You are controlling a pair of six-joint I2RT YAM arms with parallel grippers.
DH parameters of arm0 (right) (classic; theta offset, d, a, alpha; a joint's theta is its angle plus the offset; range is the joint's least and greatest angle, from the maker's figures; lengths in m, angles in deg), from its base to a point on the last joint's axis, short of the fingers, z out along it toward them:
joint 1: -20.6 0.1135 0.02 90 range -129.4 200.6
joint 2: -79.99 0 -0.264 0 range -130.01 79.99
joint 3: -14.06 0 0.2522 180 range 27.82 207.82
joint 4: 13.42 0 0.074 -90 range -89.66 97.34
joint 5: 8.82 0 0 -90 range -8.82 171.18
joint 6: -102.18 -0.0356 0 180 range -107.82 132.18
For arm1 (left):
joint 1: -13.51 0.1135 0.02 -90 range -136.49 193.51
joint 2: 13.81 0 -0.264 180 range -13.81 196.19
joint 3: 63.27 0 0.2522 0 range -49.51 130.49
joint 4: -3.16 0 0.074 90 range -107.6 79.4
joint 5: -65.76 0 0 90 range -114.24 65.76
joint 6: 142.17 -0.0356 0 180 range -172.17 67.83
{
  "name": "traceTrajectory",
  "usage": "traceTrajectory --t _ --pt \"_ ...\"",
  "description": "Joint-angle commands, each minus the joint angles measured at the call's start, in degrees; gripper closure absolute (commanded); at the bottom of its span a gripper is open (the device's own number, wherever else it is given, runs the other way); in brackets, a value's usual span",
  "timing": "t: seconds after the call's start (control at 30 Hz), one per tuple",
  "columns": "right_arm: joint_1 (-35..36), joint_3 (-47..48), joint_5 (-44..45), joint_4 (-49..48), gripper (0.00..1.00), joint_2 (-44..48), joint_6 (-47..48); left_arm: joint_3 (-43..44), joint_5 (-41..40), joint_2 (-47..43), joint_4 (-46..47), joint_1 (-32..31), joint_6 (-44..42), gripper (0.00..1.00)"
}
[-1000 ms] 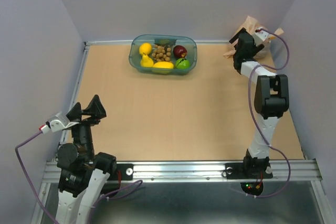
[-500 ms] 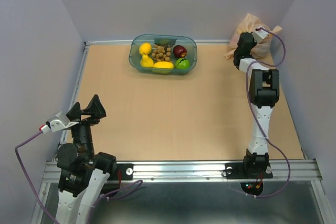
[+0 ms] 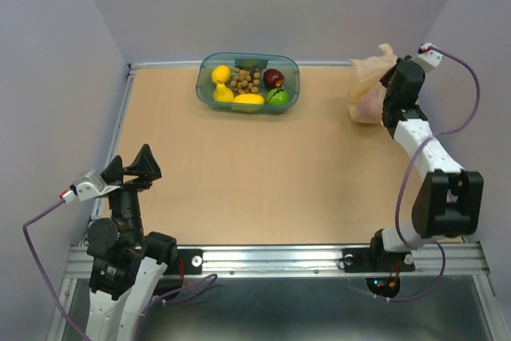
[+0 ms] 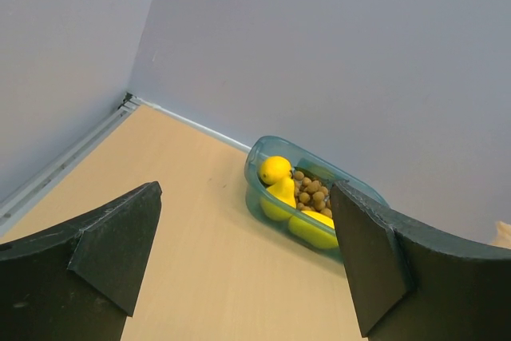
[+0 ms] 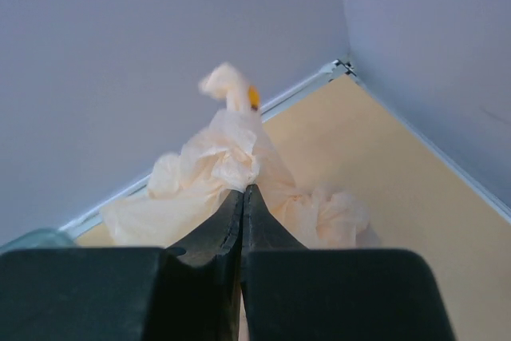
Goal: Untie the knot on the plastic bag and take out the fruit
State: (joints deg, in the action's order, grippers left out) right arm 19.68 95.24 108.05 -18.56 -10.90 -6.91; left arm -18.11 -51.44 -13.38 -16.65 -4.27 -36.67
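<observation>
- Compared with a second ago, the right gripper (image 3: 389, 88) is clenched instead of spread, and its elbow is swung out rightward
- The plastic bag (image 3: 365, 89) is pinched by its film at the closed tips, its bulk bunched just ahead and left of them
- The left gripper (image 3: 132, 167) is held released, well apart from the bag

Fig. 1. From my remote station I see the thin, pale peach translucent plastic bag (image 3: 366, 89) in the far right corner of the tan wooden table (image 3: 279, 173). The right gripper (image 5: 242, 191) is at its right side, touching the film. The clear teal oval plastic tub (image 3: 248, 81) lies at the far edge, well left of the bag. The left gripper (image 3: 130, 164) is at the near left corner.
</observation>
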Motion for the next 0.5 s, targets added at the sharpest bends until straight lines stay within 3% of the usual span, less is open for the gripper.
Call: traceTrajectory --t 0.0,0.13,0.2,0.33,0.47 --pt "0.8 -6.8 -10.5 9.9 1.0 15.6 2.5 0.0 2.0 -2.4 1.6 1.2 -0.3 0.03" --pt "6.1 -14.8 -18.0 18.6 1.0 26.9 2.3 0.5 7.8 4.6 1.8 1.6 0.6 0.03" --pt "8.9 -18.7 -22.6 22.6 0.99 30.1 1.7 0.8 14.3 7.9 1.9 1.6 1.7 0.03" --pt "22.6 -24.4 -28.1 25.8 0.99 35.3 -2.2 2.0 26.5 17.9 3.3 1.6 4.5 0.03" --pt "37.9 -27.8 -25.0 25.4 1.0 34.3 -6.6 1.6 36.9 24.2 5.8 1.6 8.6 0.03"
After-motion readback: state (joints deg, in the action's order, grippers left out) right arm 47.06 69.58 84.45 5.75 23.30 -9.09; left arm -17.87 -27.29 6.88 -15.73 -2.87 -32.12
